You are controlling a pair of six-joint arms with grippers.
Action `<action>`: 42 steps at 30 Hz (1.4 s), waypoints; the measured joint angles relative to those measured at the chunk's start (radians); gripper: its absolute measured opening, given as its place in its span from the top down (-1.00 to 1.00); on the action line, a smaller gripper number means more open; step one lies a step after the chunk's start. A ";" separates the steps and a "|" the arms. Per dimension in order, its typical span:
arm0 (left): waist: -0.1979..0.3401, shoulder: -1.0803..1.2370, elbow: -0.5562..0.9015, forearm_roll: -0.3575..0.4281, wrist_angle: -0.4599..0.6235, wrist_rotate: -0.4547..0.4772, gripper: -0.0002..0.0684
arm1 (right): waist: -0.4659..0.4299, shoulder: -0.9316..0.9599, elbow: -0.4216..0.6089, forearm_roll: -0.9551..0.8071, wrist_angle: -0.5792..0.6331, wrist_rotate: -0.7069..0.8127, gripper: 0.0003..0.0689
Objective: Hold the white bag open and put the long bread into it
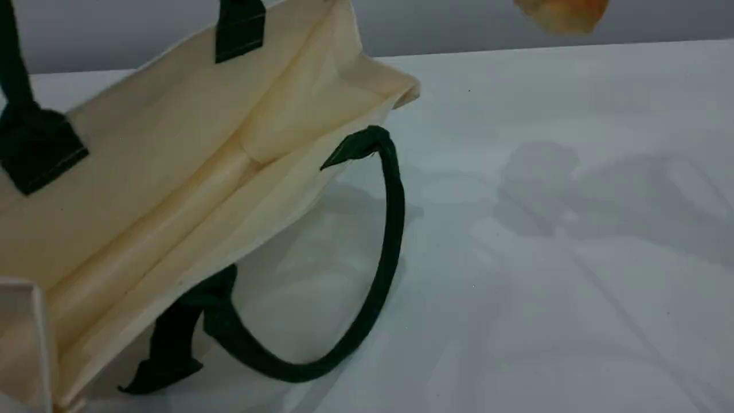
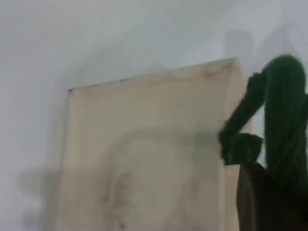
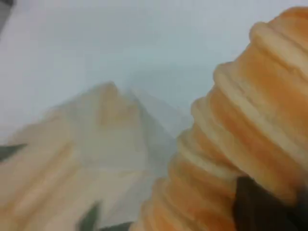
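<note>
The white bag [image 1: 172,172] stands at the left of the scene view with its mouth gaping wide. One dark green handle [image 1: 393,229] droops onto the table. The other handle [image 1: 11,63] rises out of the top left. In the left wrist view my left gripper [image 2: 269,192] is shut on that green handle [image 2: 284,110], with the bag's cream side [image 2: 144,159] below. The long bread [image 1: 565,14] hangs in the air at the top right, cut off by the edge. My right gripper [image 3: 262,209] is shut on the ridged bread [image 3: 240,139], above the blurred bag [image 3: 96,159].
The white table [image 1: 545,229] stretches to the right of the bag, with only arm shadows on it. A grey wall [image 1: 459,23] runs behind the table's far edge. Neither arm shows in the scene view.
</note>
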 joint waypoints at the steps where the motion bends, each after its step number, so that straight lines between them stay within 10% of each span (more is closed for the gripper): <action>1: -0.005 0.002 -0.013 -0.001 0.001 0.001 0.77 | 0.000 -0.022 0.000 0.000 0.018 0.008 0.85; 26: -0.079 0.068 -0.125 0.010 0.019 0.023 0.77 | 0.005 -0.053 0.009 0.032 0.217 0.009 0.86; 42: -0.079 0.068 -0.145 0.040 0.038 0.016 0.77 | 0.325 -0.037 0.009 0.015 0.163 0.001 0.87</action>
